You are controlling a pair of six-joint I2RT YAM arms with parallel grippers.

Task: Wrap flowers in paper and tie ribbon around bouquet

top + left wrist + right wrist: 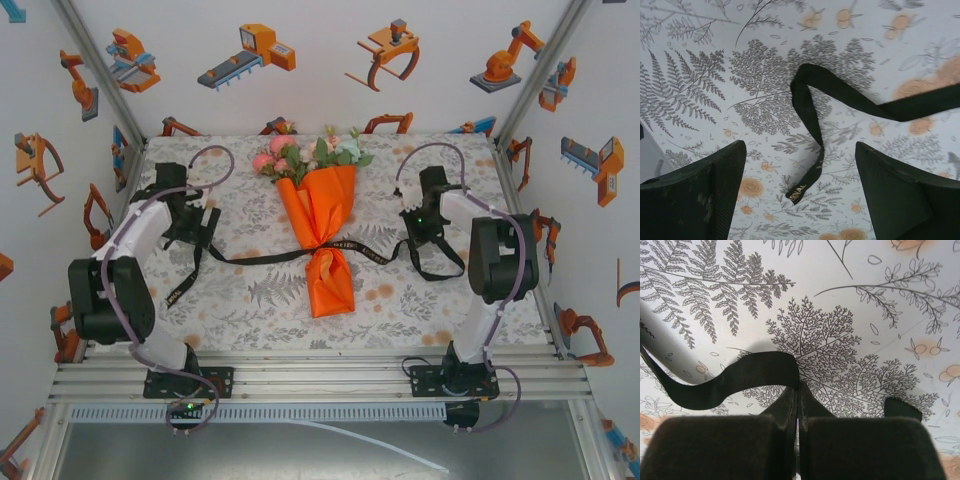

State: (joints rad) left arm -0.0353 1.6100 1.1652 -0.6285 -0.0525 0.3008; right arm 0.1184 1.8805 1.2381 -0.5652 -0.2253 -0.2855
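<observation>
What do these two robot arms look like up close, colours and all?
Both the left arm and right arm have white tubular links, chunky black joints and black bases. A thin purple-grey cable loops along each. The left gripper and right gripper each have two broad matte black fingers.

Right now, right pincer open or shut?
Shut: the right pincer has its fingers pressed together, no gap; the ribbon runs into their tips, apparently pinched.
</observation>
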